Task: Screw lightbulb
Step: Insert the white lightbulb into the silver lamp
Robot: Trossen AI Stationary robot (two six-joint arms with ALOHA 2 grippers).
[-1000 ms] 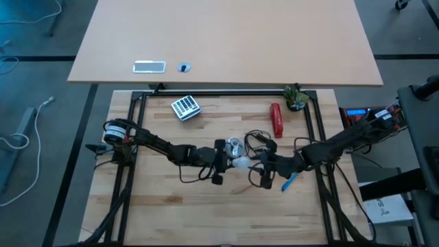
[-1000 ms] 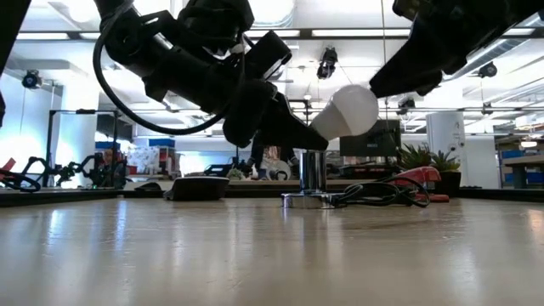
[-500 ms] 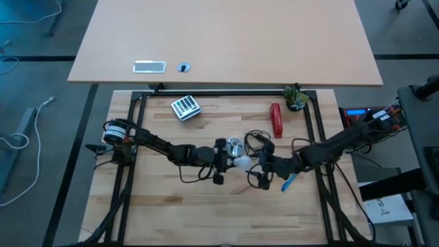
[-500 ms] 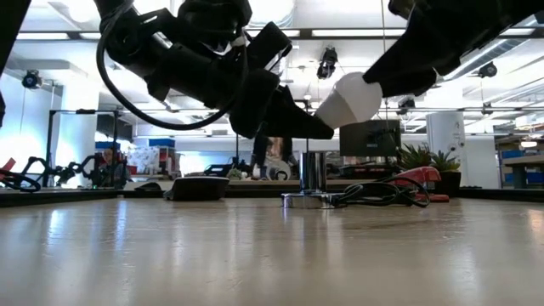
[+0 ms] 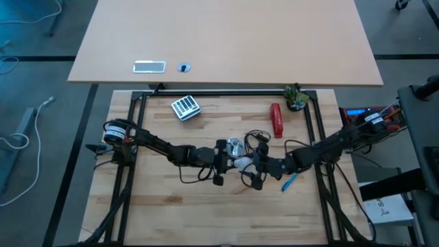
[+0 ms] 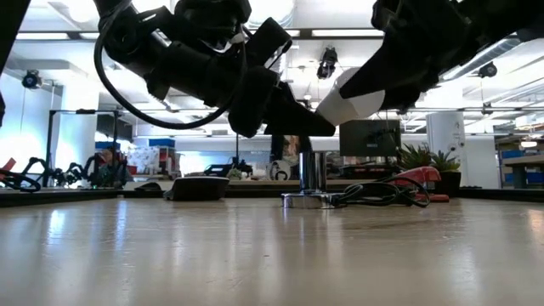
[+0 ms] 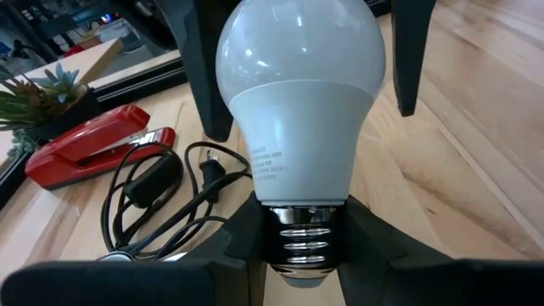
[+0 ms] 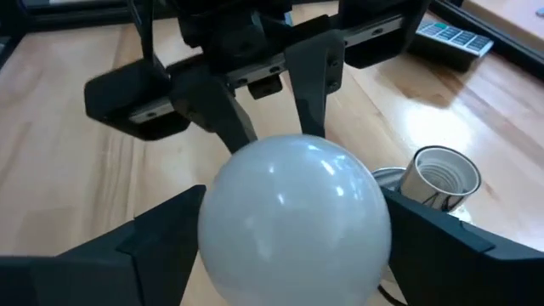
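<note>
Tabletop (image 5: 206, 213) carries both arms at centre; left hand (image 7: 308, 242) clamps lightbulb (image 7: 297, 127) by screw base, held in air nr socket (image 8: 438, 178); right hand (image 8: 293, 229) spread wide, fingers either side of globe, grip unclear.

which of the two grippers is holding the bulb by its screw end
The left gripper: its fingers clamp the lightbulb at the metal thread. The right gripper stands open around the globe.
</note>
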